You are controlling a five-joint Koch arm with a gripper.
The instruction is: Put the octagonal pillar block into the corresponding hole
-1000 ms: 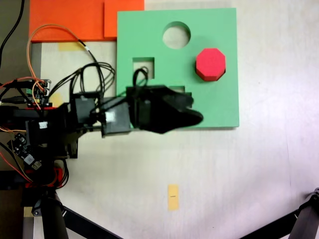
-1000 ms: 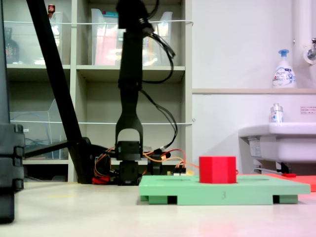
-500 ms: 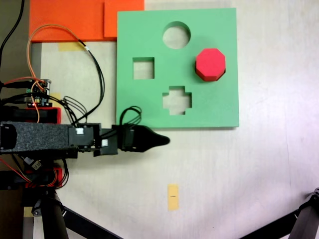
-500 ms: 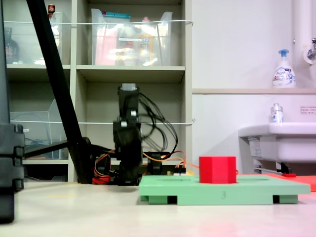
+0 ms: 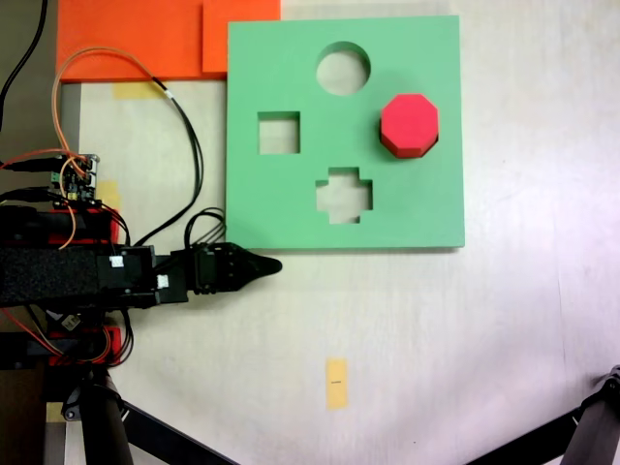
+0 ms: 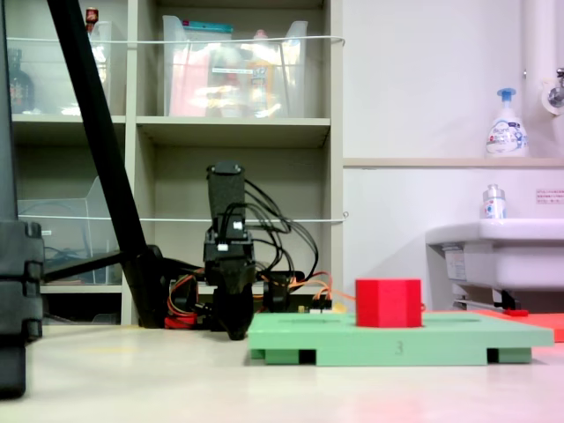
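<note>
We had pulled our empty, closed fingers [image 5: 266, 265] off the green board [image 5: 291, 58]; the octagonal pillar block [image 5: 409, 124] sat in the corresponding hole [image 5: 435, 141].

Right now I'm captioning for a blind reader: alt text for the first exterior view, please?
A red octagonal block sits in its hole in a green foam board beside empty round, square and cross cutouts. The black arm's fingers point at the board's lower left corner from the tabletop.
</note>
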